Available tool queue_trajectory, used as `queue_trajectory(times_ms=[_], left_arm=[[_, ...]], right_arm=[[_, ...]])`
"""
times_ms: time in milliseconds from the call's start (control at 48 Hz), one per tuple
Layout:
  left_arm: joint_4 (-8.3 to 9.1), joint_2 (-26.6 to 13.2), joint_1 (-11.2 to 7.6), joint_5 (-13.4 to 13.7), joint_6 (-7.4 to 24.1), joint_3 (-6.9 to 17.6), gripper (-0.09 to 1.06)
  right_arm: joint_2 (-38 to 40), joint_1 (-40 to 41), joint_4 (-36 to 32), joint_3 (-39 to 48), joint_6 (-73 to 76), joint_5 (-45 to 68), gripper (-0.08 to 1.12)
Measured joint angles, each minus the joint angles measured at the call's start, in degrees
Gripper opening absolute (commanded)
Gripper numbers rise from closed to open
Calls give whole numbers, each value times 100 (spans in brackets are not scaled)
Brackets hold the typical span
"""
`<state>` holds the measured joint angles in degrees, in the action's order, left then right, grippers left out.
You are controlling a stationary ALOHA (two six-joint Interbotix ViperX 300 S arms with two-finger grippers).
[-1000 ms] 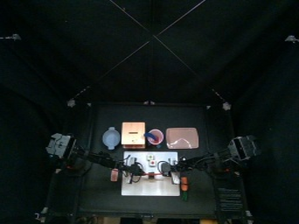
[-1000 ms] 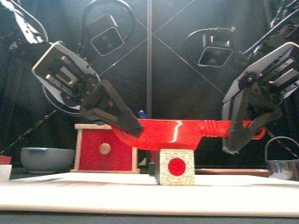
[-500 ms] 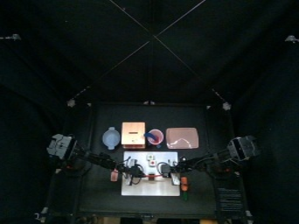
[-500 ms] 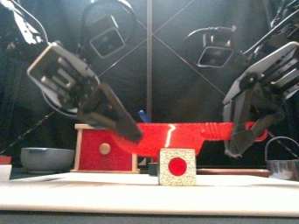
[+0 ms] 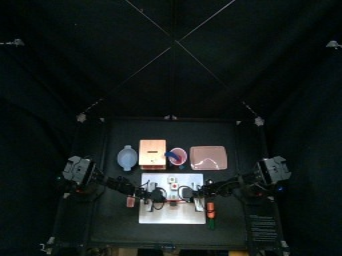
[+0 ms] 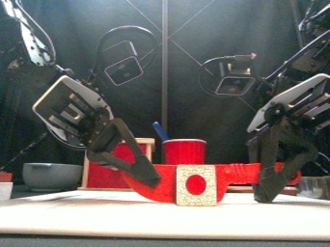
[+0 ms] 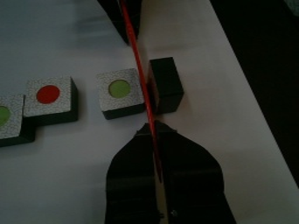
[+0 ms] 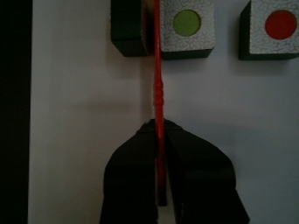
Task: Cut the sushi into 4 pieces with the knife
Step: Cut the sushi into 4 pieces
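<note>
The sushi roll point(image 7: 121, 94) lies in spaced blocks on the white cutting board point(image 5: 174, 212) at the middle of the table's front edge. The red knife point(image 8: 156, 79) is down between the end block point(image 7: 166, 83) and its neighbour, likely the last cut. The left gripper point(image 7: 152, 138) and right gripper point(image 8: 158, 131) each have their jaws closed on one knife end.

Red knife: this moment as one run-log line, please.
left gripper: jaws shut on red knife | right gripper: jaws shut on it | blade: between two sushi roll blocks
</note>
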<state>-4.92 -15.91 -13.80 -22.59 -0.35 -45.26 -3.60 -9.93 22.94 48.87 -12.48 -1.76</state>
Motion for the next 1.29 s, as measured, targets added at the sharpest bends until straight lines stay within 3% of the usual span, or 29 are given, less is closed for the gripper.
queue_trajectory(times_ms=[250,396,542,854,1292], left_arm=[[149,88,299,9,9,-9,23],[343,149,545,62,26,0,23],[501,237,633,88,35,-18,24],[571,404,589,176,53,-70,33],[615,800,422,633,79,0,70]], right_arm=[[97,132,-141,53,-9,-9,15],[193,360,-290,88,0,-53,15],[255,431,-325,97,-9,-79,15],[334,431,-334,-35,0,-229,15],[659,334,-352,-88,0,-369,15]])
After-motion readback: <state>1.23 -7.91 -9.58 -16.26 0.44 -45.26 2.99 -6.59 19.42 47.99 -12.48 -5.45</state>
